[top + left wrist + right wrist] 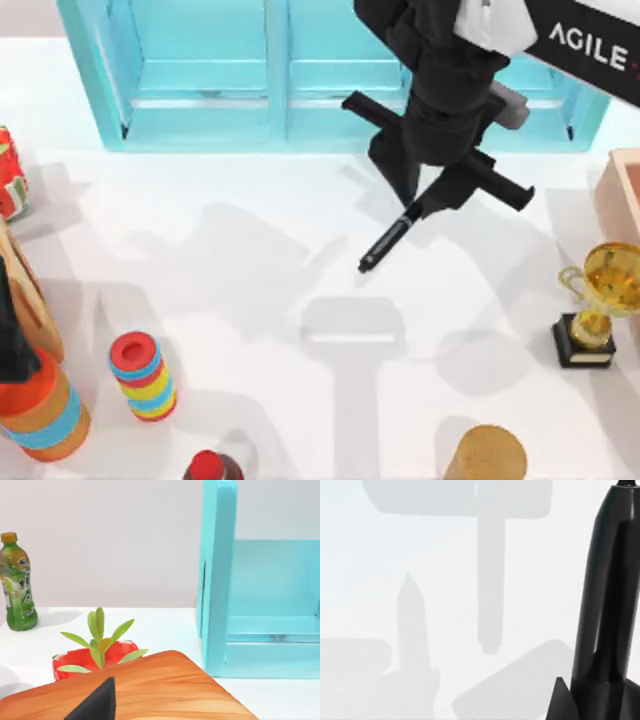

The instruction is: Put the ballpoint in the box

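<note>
Above the table, right pincer [418,205] grips the ballpoint [385,244].

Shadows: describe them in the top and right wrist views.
Top view: soft grey arm shadows spread over the white table, below the ballpoint held in the right end effector. Right wrist view: pale pen-shaped and T-shaped shadows, blurred edges.

Rendered sim test scene, not a real room: plain white worktop [250,260], blank wall, random props — open turquoise box [300,100], gold trophy [600,300], green drink bottle [17,582], red-potted plant [97,650].
</note>
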Motion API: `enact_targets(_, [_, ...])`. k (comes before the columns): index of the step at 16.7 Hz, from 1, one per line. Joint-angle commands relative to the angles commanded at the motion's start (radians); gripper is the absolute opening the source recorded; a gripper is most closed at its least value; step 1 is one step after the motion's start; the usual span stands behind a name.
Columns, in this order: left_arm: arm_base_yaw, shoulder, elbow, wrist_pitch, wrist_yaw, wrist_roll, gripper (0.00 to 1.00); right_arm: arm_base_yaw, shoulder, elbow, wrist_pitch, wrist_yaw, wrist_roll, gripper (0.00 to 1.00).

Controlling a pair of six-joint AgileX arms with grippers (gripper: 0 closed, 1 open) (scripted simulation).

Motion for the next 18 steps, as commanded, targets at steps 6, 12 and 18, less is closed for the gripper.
enact_targets(6, [0.0,0.0,0.0,0.0,0.0,0.0,1.0,-0.166,-0.063,-0.078,0.004,0.0,-0.027,0.0])
enact_targets(12, [0.0,0.0,0.0,0.0,0.0,0.0,1.0,-0.653,-0.225,-0.271,0.021,-0.002,-0.093,0.0])
enact_targets(18, [0.0,0.0,0.0,0.0,0.0,0.0,1.0,-1.016,-0.378,-0.446,0.043,-0.006,-0.154,0.0])
